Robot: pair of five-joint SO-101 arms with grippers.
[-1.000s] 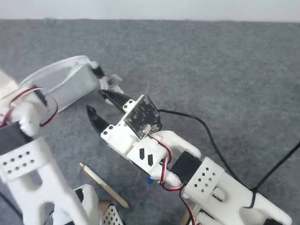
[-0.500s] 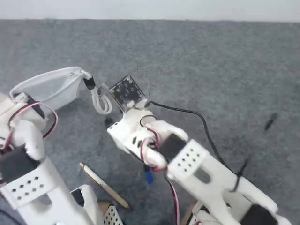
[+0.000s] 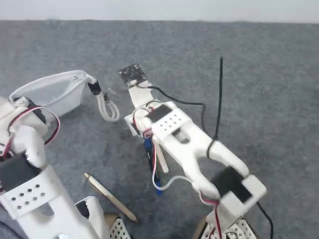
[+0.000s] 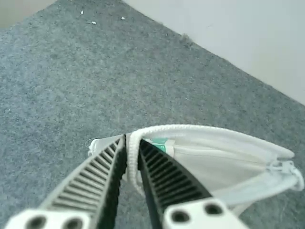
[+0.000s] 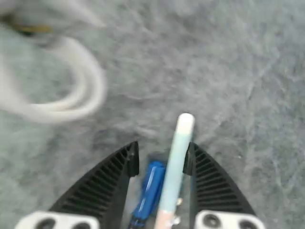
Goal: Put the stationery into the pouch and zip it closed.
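Observation:
The white pouch (image 3: 52,92) lies open at the left of the grey carpet, its strap loop (image 3: 107,107) trailing toward the middle. My left gripper (image 4: 131,148) is shut on the pouch (image 4: 214,157) at its rim. My right gripper (image 5: 159,157) points down at the carpet, open, with a blue pen (image 5: 148,193) and a pale pen (image 5: 174,162) lying between its fingers. In the high view the blue pen (image 3: 152,167) pokes out from under the right arm. A tan pen (image 3: 109,196) lies apart, near the front edge.
The strap loop (image 5: 71,95) lies close beyond my right gripper's fingertips. Black cables (image 3: 219,94) arch over the right arm. Bare carpet stretches to the right and toward the back wall.
The right arm has swung away from the pouch's mouth and tipped down over the pens. The pouch has barely moved, still held by the left gripper.

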